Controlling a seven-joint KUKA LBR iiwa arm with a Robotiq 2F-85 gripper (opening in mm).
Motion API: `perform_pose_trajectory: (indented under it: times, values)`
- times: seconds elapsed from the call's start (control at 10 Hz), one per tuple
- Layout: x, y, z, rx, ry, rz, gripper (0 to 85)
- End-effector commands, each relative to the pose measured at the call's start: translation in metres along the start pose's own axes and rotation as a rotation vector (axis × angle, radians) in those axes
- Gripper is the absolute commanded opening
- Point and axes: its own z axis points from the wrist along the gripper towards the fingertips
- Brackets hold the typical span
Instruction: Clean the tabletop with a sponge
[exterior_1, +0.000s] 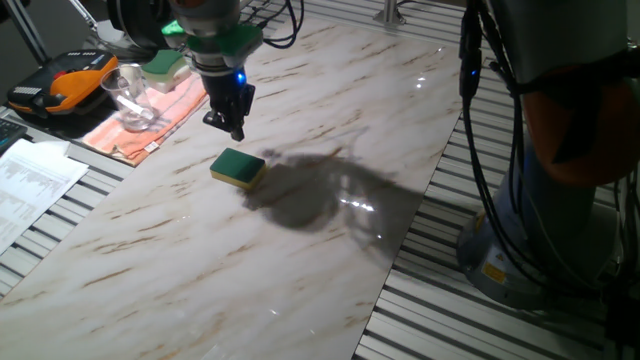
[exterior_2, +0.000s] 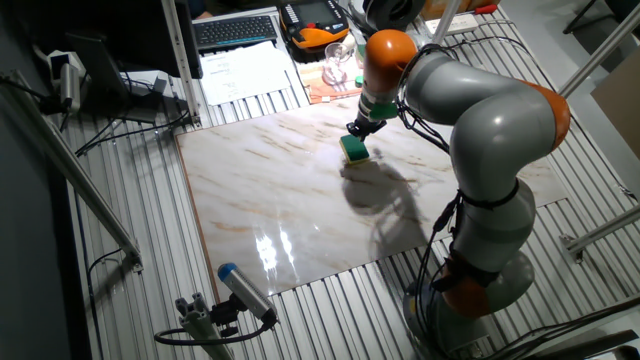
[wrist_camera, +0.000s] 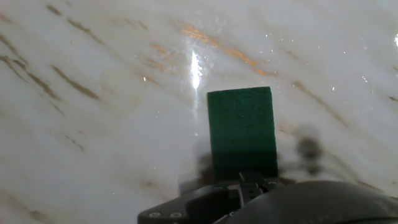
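The sponge (exterior_1: 238, 168), dark green on top with a yellow body, lies flat on the white marble-look tabletop (exterior_1: 200, 270). My gripper (exterior_1: 233, 128) hangs just above and behind the sponge, not touching it, with its fingers together and nothing held. In the other fixed view the gripper (exterior_2: 357, 128) is right over the sponge (exterior_2: 355, 149) on the tabletop (exterior_2: 260, 200). In the hand view the sponge (wrist_camera: 241, 130) lies straight ahead of the closed fingertips (wrist_camera: 249, 182) on the tabletop (wrist_camera: 93, 124).
An orange cloth (exterior_1: 170, 110) with a clear glass (exterior_1: 130, 98) and a paler green sponge (exterior_1: 165, 63) lies off the slab's far-left edge. An orange-black device (exterior_1: 60, 85) and papers (exterior_1: 30, 180) sit beyond. The arm's base (exterior_1: 530, 230) stands right of the slab.
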Motion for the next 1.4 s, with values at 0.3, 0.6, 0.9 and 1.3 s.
perform_pose_trajectory:
  times: [0.3,0.6,0.9,1.3]
  values:
    - [-0.005,-0.002,0.005,0.018,-0.042,0.029,0.0]
    - [-0.018,-0.008,0.022,0.026,-0.038,-0.001,0.0]
    - [-0.024,-0.006,0.032,0.007,0.0,-0.028,0.0]
    - [-0.027,-0.001,0.046,-0.015,0.005,-0.057,0.0]
